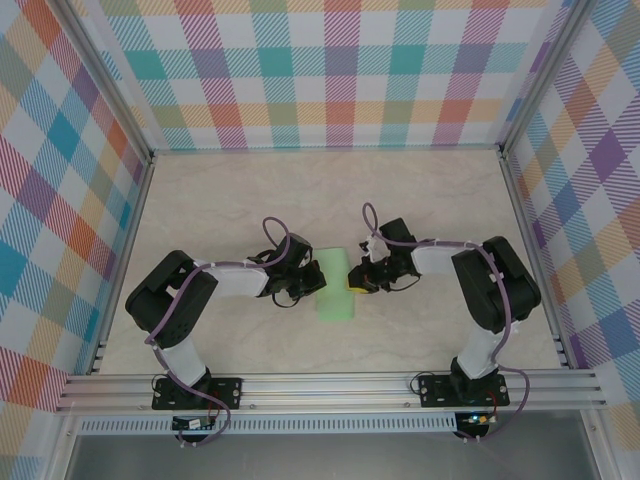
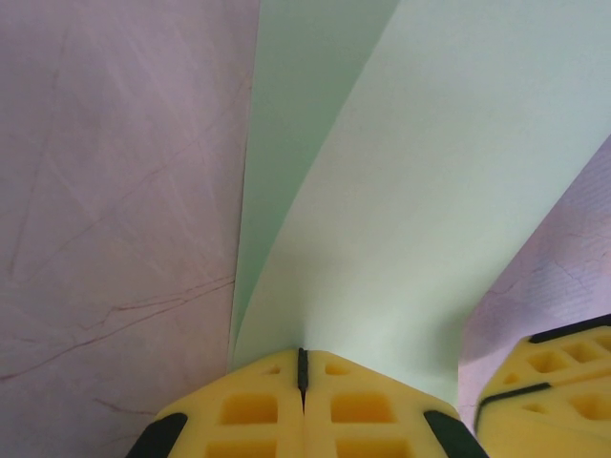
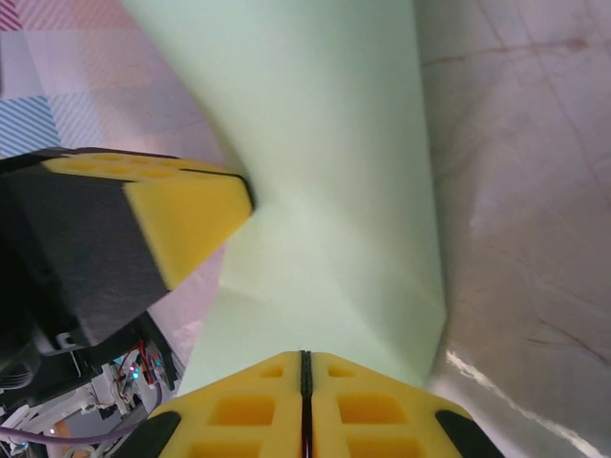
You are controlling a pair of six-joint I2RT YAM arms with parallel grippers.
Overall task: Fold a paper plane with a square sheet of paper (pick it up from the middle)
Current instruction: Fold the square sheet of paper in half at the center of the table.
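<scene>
While the square sheet of paper is sitting between the two arms at mid-worktop, only the left is gripping it. On one edge the left tool is clamping down, pads pressed together on the paper. At the opposite edge the right tool, closed, is sliding along the fold. Sheet is bowing upward between them, one layer curling over another.

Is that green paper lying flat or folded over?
Bent over, not flat: the paper arcs in two layers, pinched by the left gripper.
</scene>
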